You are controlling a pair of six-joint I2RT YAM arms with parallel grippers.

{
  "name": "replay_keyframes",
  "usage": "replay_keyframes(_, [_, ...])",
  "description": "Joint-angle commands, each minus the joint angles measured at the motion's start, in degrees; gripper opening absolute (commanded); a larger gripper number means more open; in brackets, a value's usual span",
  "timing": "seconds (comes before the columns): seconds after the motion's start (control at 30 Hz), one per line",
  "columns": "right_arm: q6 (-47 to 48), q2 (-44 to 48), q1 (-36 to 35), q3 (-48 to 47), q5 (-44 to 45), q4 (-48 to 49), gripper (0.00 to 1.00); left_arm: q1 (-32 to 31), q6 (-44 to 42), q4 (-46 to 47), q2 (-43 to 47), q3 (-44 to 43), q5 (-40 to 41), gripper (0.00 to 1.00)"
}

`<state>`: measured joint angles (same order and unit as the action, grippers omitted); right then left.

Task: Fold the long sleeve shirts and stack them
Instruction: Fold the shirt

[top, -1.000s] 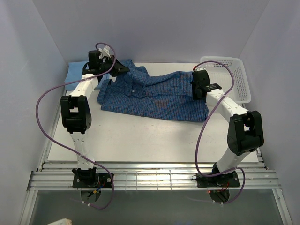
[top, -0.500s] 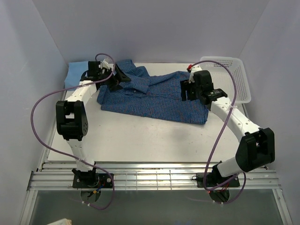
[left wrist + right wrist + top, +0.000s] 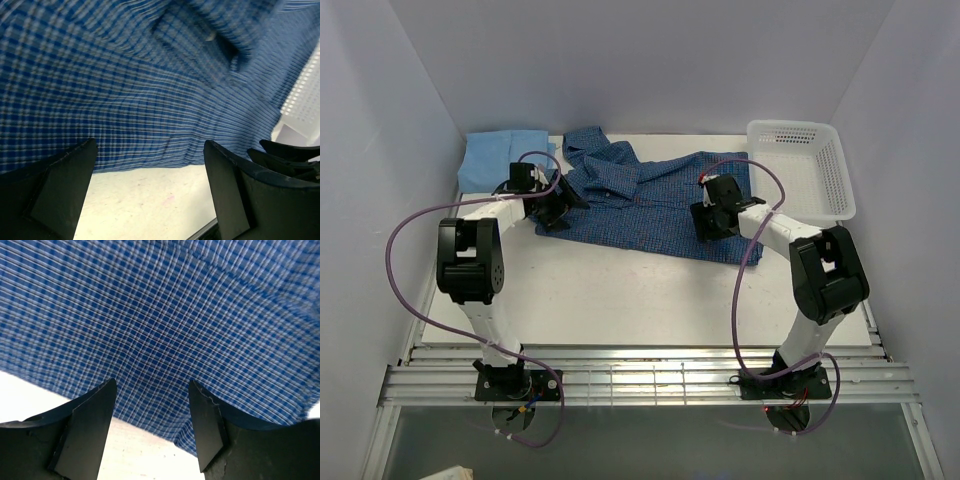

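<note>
Top external view: the checked shirt (image 3: pixel 650 200) lies spread flat just left of the basket (image 3: pixel 798 135). The light blue shirt (image 3: pixel 500 158) lies beyond it, well apart from the basket, and appears folded. At the shirt end nearest the basket sits the right gripper (image 3: pixel 705 215); at the farthest end, the left gripper (image 3: pixel 552 210). Both pincers stand wide, holding nothing, each astride the near cloth edge. Judged step: setting open pincers down on the shirt to pull it nearer. The next move calls for both pincers to press on the cloth, still open, then drag the shirt nearer.

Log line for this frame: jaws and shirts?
left gripper: jaws open at near-left edge of dark blue checked shirt | right gripper: jaws open at its near-right edge | light blue shirt: far-left corner
</note>
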<state>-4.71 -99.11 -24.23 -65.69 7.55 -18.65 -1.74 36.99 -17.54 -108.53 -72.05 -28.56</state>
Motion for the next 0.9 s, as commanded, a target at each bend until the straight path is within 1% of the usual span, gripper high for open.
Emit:
replay_keyframes(0.0, [-1.61, -1.17, 0.23, 1.52, 0.45, 2.48, 0.65, 0.68, 0.18, 1.02, -0.63, 2.17, 3.50, 0.98])
replay_keyframes(0.07, [-1.97, -1.09, 0.23, 3.71, 0.45, 2.83, 0.65, 0.77, 0.01, 0.93, -0.80, 3.40, 4.38, 0.98])
replay_keyframes(0.2, [-2.85, 0.49, 0.15, 8.54, -0.60, 3.89, 0.65, 0.86, -0.17, -0.13, -0.89, 5.77, 9.47, 0.98])
replay_keyframes(0.33, [-3.81, 2.51, 0.15, 12.68, -1.31, 4.15, 0.65, 0.86, 1.32, -0.83, -1.69, 9.20, 8.70, 0.98])
replay_keyframes(0.43, [-3.99, 4.45, 0.15, 15.67, -1.57, 4.15, 0.65, 0.95, 2.03, -2.14, -0.46, 13.32, 10.53, 0.98])
replay_keyframes(0.53, [-4.52, 6.56, 0.15, 17.96, -1.75, 3.80, 0.65, 0.95, 3.35, -7.14, 2.96, 17.10, 13.08, 0.98])
replay_keyframes(0.57, [-4.78, 7.17, 0.15, 19.45, -1.92, 3.71, 0.65, 0.95, 4.39, -8.55, 5.41, 18.25, 14.22, 0.98])
replay_keyframes(0.63, [-5.22, 9.02, 0.23, 20.95, -1.66, 2.84, 0.65, 0.95, 5.63, -11.37, 8.23, 21.15, 14.49, 0.98])
replay_keyframes(0.67, [-6.09, 11.02, 0.15, 22.87, -0.71, 1.62, 0.65, 0.95, 7.46, -13.55, 12.77, 25.95, 12.67, 0.98])
replay_keyframes(0.7, [-6.10, 11.04, 0.15, 23.58, -0.70, 1.60, 0.66, 0.95, 7.48, -13.57, 12.82, 27.74, 12.21, 0.98])
replay_keyframes(0.73, [-6.45, 12.44, 0.23, 24.29, -0.44, 1.34, 0.66, 0.95, 9.57, -16.36, 16.12, 29.06, 12.03, 0.98])
replay_keyframes(0.8, [-6.89, 14.20, 0.23, 26.30, -0.08, 0.73, 0.66, -0.36, 10.81, -19.01, 20.44, 32.48, 11.16, 0.98])
replay_keyframes(0.83, [-7.15, 14.56, 0.15, 26.66, 0.35, 0.29, 0.66, -0.81, 11.60, -22.59, 23.07, 33.28, 12.63, 0.98])
replay_keyframes(0.87, [-8.11, 14.99, 0.23, 26.93, 0.53, -0.85, 0.66, -1.25, 12.74, -24.45, 28.50, 33.90, 13.60, 0.98])
